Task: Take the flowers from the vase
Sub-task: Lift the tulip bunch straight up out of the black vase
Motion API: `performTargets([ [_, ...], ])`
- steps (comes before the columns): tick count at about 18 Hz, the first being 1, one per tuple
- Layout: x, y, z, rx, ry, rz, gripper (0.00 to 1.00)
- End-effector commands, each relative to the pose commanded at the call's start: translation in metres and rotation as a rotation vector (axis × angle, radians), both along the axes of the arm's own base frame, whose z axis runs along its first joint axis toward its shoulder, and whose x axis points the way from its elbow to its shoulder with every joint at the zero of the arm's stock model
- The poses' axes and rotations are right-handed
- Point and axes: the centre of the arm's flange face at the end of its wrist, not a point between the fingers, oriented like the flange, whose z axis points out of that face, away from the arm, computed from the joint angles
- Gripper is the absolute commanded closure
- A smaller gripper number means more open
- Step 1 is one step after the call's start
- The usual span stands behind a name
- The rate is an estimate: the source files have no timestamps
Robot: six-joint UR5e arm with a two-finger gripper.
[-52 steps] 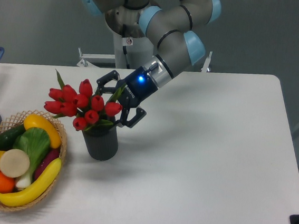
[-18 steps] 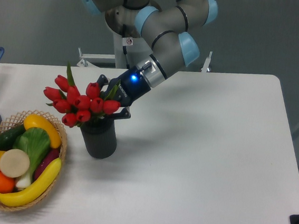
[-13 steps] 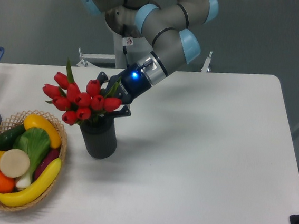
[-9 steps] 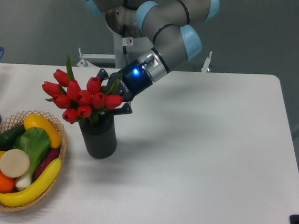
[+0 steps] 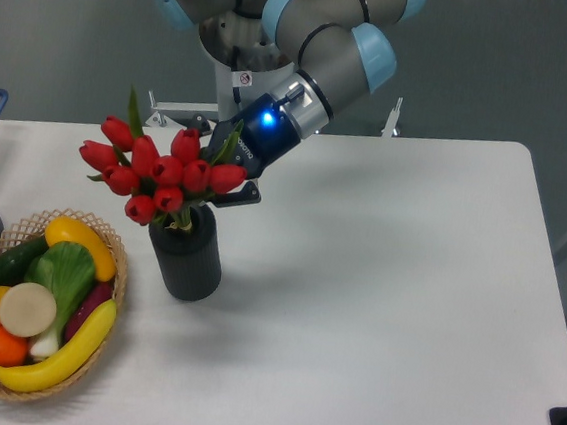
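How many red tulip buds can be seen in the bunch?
10 on the flowers: three along the left, five across the middle, two low above the vase. Others may hide behind.

Gripper (image 5: 225,172) angled down-left, seemingly clamped.

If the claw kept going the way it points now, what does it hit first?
The claw points down-left and is shut on the flowers. Past them, the first thing in that line looks like the basket of produce, though depth from this one view is uncertain.
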Motion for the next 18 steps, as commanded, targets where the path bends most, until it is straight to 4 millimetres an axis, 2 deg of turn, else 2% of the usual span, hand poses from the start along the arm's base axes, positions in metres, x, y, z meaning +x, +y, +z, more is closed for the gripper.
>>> performTargets([
  [3,-0.001,-0.002,0.015,0.016,-0.023,0.011,0.69],
  [11,-0.023,-0.007,0.051,0.048,-0.1,0.057,0.69],
  [18,-0.03,-0.008,0.063,0.068,-0.097,0.061,0.69],
])
